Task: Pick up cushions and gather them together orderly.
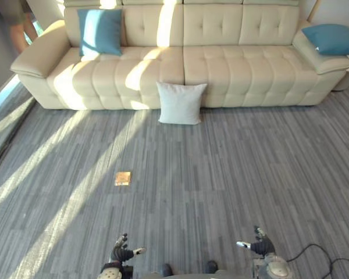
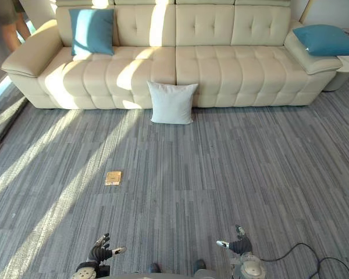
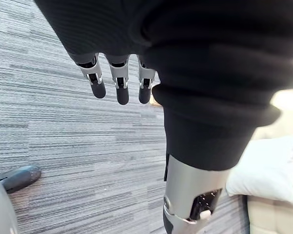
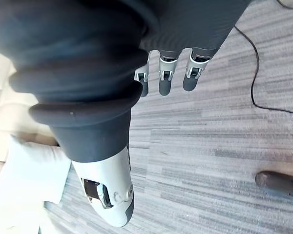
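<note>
Standing pre-pick: my left hand (image 1: 121, 254), right hand (image 1: 259, 246) empty, fingers straight. Next: walk to white cushion (image 1: 181, 103) at front of sofa (image 1: 238, 70).

The sofa (image 1: 238, 70) was upholstered in smooth, faintly glossy leather-like material. The white cushion (image 1: 181, 103) and blue cushion (image 1: 100, 32) were covered in matt cloth. The carpet (image 1: 232, 186) was finished rough and ribbed.

Cream tufted leather sofa (image 1: 221, 64) spans top of frame, wide padded arms at both ends. Grey striped carpet tiles (image 1: 232, 174) cover floor. Sunlight bands (image 1: 64, 197) slant across left half, reach sofa seat and backrest. Small brown square (image 1: 123, 178) on carpet, left of centre. White side table (image 2: 344, 67) at upper right edge.
</note>
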